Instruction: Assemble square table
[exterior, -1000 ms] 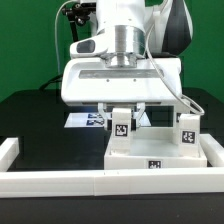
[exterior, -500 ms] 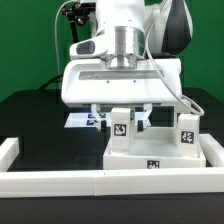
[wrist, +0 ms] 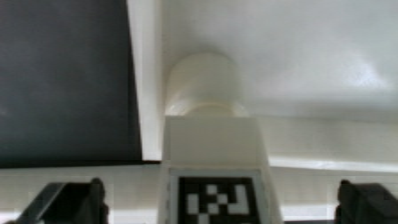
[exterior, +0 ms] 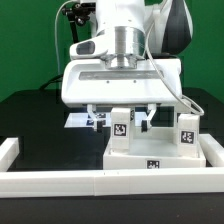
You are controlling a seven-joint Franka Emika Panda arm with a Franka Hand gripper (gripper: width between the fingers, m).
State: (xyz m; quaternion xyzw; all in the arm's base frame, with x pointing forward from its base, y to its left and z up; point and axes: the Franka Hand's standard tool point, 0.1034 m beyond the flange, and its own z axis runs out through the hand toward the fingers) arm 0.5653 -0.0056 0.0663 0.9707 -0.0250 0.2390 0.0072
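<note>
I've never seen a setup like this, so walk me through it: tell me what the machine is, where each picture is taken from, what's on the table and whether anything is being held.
The machine is a robot arm ending in a two-finger gripper. One picture comes from a camera standing off the arm; the other comes from a camera on the wrist, looking down between the fingers. On the black table lies a white square tabletop, tray-like, with two leg blocks standing on it: one between the fingers, another toward the exterior view's right. Each carries a black-and-white tag. A long white rail runs along the front. The fingers stand open on either side of the leg, so nothing is held.
</note>
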